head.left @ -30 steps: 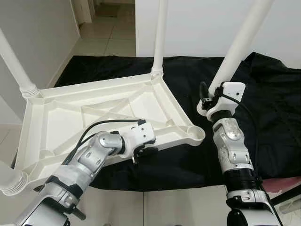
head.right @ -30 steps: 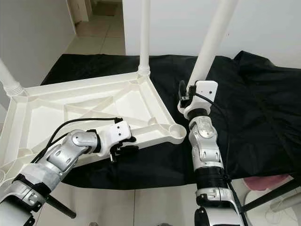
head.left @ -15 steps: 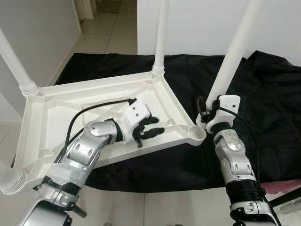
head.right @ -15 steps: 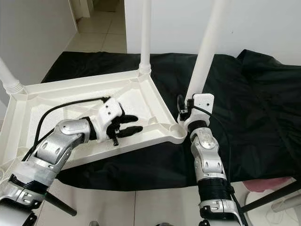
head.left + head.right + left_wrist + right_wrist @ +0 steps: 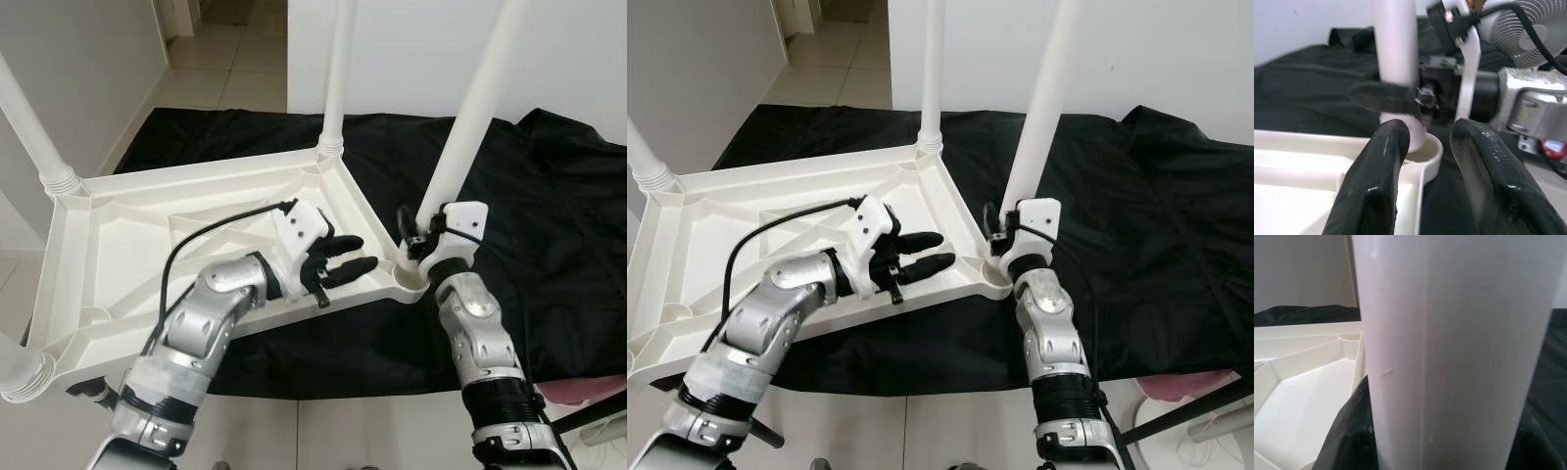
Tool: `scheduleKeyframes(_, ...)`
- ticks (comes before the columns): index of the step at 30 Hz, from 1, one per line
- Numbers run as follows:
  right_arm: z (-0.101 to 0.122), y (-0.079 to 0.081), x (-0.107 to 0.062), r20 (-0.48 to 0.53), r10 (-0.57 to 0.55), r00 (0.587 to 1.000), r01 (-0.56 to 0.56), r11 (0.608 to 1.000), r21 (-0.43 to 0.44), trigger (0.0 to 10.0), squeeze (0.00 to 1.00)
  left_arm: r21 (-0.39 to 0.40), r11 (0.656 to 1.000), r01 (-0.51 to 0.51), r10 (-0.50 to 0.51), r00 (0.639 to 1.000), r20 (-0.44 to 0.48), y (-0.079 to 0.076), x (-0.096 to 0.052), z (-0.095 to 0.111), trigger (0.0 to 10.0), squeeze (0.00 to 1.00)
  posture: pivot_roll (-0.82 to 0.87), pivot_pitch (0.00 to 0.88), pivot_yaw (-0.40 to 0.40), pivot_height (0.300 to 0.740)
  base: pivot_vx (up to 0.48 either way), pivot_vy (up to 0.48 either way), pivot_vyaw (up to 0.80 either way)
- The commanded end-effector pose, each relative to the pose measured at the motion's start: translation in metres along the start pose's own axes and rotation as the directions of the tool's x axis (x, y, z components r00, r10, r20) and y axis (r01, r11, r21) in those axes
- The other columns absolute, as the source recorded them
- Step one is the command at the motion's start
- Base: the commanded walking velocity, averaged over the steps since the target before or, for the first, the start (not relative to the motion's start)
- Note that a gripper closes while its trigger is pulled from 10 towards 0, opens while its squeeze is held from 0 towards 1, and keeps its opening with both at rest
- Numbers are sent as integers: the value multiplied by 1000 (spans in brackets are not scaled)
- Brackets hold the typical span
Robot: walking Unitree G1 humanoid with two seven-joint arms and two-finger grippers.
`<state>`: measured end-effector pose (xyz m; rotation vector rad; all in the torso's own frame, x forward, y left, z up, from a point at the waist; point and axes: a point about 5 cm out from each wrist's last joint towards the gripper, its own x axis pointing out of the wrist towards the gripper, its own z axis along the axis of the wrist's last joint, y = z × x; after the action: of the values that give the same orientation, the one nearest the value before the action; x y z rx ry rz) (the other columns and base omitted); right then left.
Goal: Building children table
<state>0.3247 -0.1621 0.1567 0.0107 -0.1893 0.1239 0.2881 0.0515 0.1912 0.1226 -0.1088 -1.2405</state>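
Left eye view. You see the white tabletop (image 5: 127, 257) lying upside down across the centre and left of the frame, its ribbed underside facing up, resting partly on a black cloth (image 5: 558, 225) spread over a work table above the tiled floor (image 5: 230, 83). Three legs stand in its corner sockets; their upper ends are cut off by the frame edges. The fourth leg (image 5: 468, 108) rises at centre right, its foot at the near-right corner socket (image 5: 409, 279). The right gripper (image 5: 423, 235) is clasped around this leg just above the socket; its fingers are mostly hidden behind the leg and wrist housing. The left gripper (image 5: 343, 259) hovers over the tabletop's near rim at centre, fingers spread apart and empty, pointing toward the socket.

Right eye view. The same scene, shifted slightly left. A pink object (image 5: 1176, 384) is cut off at the lower right and cannot be identified.

Left wrist view. Your two black fingers (image 5: 1378, 171) frame the lower half. Between and beyond them the leg meets the round socket, with one finger of the right gripper across it. A fan (image 5: 1535, 27) is blurred in the upper right.

Right wrist view. The leg fills the centre, very close. The ribbed tabletop shows at lower left.
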Motion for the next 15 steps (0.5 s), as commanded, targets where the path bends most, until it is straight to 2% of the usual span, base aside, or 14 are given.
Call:
scheduleKeyframes(1, 3, 0, -2, 20, 3, 1000, -3, 1000, 9, 10000, 0, 13, 977, -213, 213, 977, 1, 8, -3, -3, 10000, 0, -14, 18, -45, 740, 0, 0, 0)
scheduleKeyframes(4, 1, 4, -6, 21, 18, 1000, -19, 1000, 18, 10000, 0, 16, 975, -222, 222, 975, -21, 6, -5, -11, 10000, 0, -17, 17, -44, 740, 0, 0, 0)
scheduleKeyframes(6, -1, 4, -9, 19, 26, 999, -26, 999, 29, 10000, 0, 45, 972, -232, 233, 972, -15, 5, -6, -13, 10000, 0, -17, 15, -43, 740, 0, 0, 0)
scheduleKeyframes(9, -7, 2, -13, 0, 29, 1000, -29, 999, 27, 10000, 0, 13, 979, -205, 205, 979, 3, 2, -5, -12, 10000, 0, -17, 12, -42, 740, 0, 0, 0)
scheduleKeyframes(15, -10, -1, -17, -10, 37, 999, -36, 999, 17, 10000, 0, 12, 984, -180, 180, 984, -9, 0, -6, -14, 10000, 0, -16, 9, -44, 740, 0, 0, 0)
